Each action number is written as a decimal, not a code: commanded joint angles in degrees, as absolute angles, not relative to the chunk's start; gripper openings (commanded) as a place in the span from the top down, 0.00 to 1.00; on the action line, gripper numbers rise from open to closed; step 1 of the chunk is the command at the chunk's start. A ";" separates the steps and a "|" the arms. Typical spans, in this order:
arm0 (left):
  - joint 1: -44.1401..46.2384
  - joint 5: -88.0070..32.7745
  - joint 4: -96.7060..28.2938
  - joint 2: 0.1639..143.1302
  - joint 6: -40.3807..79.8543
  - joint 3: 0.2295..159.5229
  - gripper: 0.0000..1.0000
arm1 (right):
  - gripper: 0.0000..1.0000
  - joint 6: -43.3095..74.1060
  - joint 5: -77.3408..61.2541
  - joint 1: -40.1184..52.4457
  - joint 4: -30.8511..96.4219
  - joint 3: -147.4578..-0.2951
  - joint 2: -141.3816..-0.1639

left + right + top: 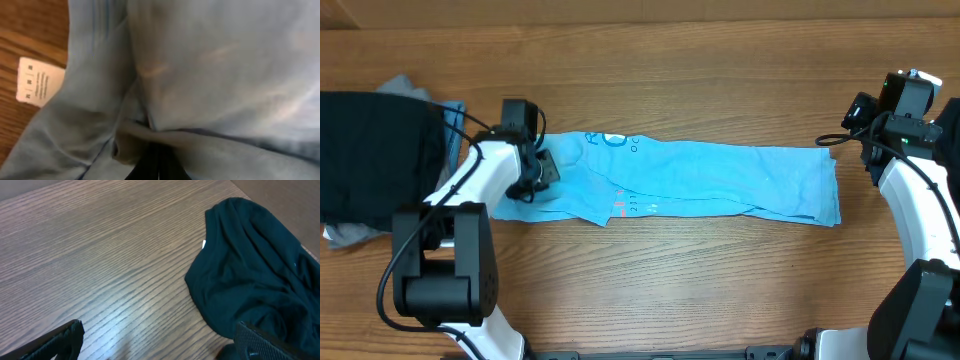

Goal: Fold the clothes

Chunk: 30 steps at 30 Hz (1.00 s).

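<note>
A light sky-blue T-shirt lies folded into a long strip across the middle of the table, with pale print and red lettering near its left part. My left gripper is shut on the shirt's left end. In the left wrist view the blue fabric fills the frame, and the dark fingers pinch a fold of it beside a white care label. My right gripper hovers just off the shirt's right end, open. In its wrist view the gripper has only bare wood between its fingers.
A pile of black clothes with grey cloth under it sits at the left edge of the table. The right wrist view shows a dark garment on the wood, next to the right finger.
</note>
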<state>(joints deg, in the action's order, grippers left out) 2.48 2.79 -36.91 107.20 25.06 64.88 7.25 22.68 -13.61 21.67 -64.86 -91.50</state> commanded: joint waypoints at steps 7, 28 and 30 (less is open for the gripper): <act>1.50 7.53 -36.25 108.66 23.73 62.00 0.96 | 0.00 7.07 22.87 -13.58 21.34 -65.21 -91.15; 17.50 4.01 -58.81 92.18 10.37 74.28 0.78 | 0.00 7.07 22.87 -13.58 21.34 -65.21 -91.15; 20.78 3.95 -59.53 92.82 6.59 72.82 0.59 | 0.00 7.07 22.87 -13.58 21.34 -65.21 -91.15</act>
<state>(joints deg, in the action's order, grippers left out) 15.75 2.13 -58.37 91.02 14.20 75.05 7.25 22.70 -13.61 21.67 -64.86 -91.50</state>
